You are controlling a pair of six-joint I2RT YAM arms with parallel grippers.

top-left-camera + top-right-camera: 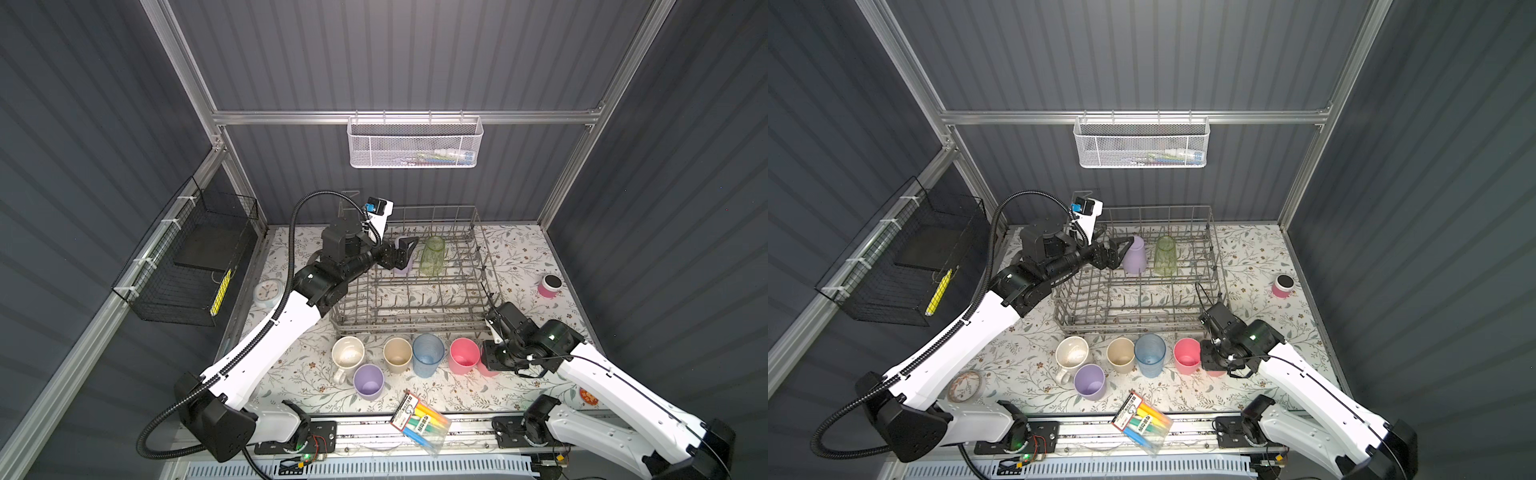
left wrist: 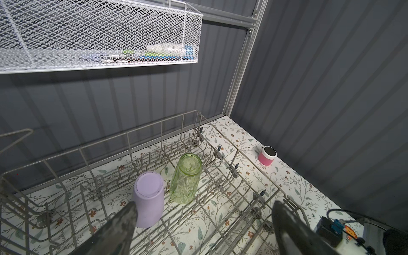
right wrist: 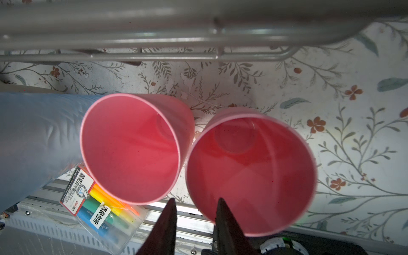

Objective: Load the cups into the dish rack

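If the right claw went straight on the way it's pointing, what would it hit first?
The pink cup under the right claw: its fingers straddle the rim, so one likely meets the cup's bottom, though depth is unclear.

Metal wire dish rack (image 1: 411, 327), matt lilac cup (image 2: 150, 203)
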